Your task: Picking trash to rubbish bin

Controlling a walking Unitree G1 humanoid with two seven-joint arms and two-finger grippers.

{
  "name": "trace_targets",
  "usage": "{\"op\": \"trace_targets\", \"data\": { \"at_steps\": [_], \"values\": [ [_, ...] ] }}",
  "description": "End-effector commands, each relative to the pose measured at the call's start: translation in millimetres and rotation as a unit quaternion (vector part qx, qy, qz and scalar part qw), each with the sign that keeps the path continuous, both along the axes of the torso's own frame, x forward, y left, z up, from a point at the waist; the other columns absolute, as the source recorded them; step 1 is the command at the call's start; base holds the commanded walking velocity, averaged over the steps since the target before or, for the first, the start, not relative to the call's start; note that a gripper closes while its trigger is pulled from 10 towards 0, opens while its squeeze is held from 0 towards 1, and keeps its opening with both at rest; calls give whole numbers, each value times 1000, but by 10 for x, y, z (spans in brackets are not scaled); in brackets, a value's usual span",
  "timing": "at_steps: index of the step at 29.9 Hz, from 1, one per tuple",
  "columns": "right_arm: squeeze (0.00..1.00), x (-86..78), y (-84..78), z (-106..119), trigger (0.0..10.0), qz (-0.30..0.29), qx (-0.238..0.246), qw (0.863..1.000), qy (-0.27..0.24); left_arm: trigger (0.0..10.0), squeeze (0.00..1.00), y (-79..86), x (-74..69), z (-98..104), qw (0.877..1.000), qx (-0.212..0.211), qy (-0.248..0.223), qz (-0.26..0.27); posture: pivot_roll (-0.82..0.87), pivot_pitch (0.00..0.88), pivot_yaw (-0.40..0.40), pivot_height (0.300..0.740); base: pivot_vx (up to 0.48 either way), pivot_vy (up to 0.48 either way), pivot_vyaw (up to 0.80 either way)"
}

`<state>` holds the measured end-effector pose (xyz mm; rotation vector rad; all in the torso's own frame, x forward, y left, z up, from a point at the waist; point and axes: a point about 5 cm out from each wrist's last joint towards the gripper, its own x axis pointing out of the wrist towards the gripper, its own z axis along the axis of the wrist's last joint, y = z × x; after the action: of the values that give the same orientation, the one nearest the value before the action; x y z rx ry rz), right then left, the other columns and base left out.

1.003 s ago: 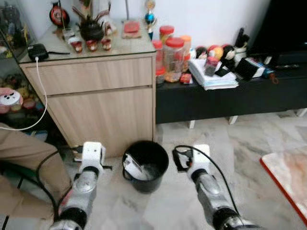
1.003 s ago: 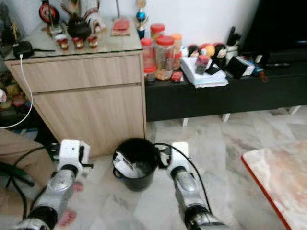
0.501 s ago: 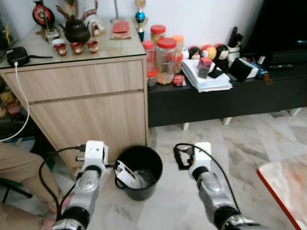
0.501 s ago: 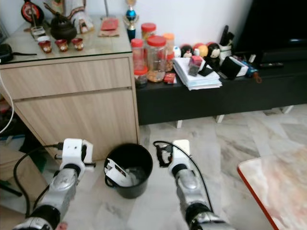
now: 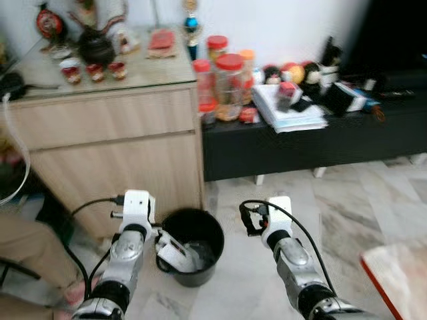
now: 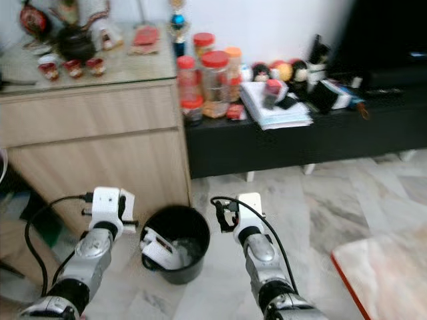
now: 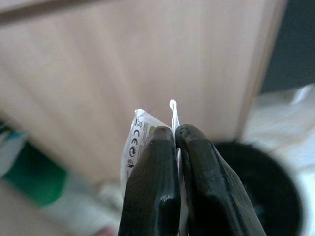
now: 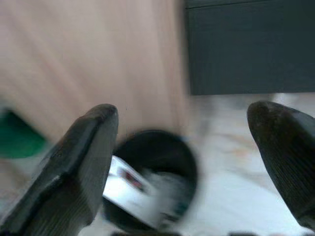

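Note:
A black rubbish bin (image 5: 200, 215) stands on the marble floor in front of the wooden cabinet, with white trash (image 5: 175, 252) lying inside it. My left arm (image 5: 135, 215) is just left of the bin and my right arm (image 5: 278, 217) just right of it. In the left wrist view my left gripper (image 7: 175, 132) is shut on a white printed wrapper (image 7: 140, 140), with the bin (image 7: 266, 187) beyond it. In the right wrist view my right gripper (image 8: 183, 112) is open and holds nothing; the bin (image 8: 189, 162) lies between its fingers.
A wooden cabinet (image 5: 113, 140) rises behind the bin. A low black bench (image 5: 313, 143) with jars and papers runs to the right. A person's leg (image 5: 27, 253) is at the left. A red-edged table corner (image 5: 400, 280) sits at the lower right.
The camera has swung, so the whole scene has shifted. Both arms hold the same pose on either side of the bin, and the left gripper stays shut on the wrapper.

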<state>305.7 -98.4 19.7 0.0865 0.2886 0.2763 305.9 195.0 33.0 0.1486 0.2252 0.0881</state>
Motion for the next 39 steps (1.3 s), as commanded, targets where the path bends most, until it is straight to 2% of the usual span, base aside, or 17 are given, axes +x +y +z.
{"op": "trace_targets", "data": {
  "at_steps": [1,7,13,39],
  "values": [
    [0,17,-92,10,10000,-8,-11,1000,-5,10000,0,-66,49,52,1000,4,-10,-14,71,54,33,740,345,0,0],
    [0,14,-77,11,10000,2,-22,1000,-8,10000,0,-86,59,54,1000,3,-10,-17,64,46,36,740,342,0,0],
    [0,5,-44,9,10000,8,-23,1000,-10,10000,0,-108,67,59,1000,3,-10,-21,63,42,37,740,341,0,800],
    [0,-9,-37,-6,10000,4,-10,1000,-5,10000,0,-173,66,35,999,-1,-3,-43,61,29,37,740,341,0,92]
  ]
}}
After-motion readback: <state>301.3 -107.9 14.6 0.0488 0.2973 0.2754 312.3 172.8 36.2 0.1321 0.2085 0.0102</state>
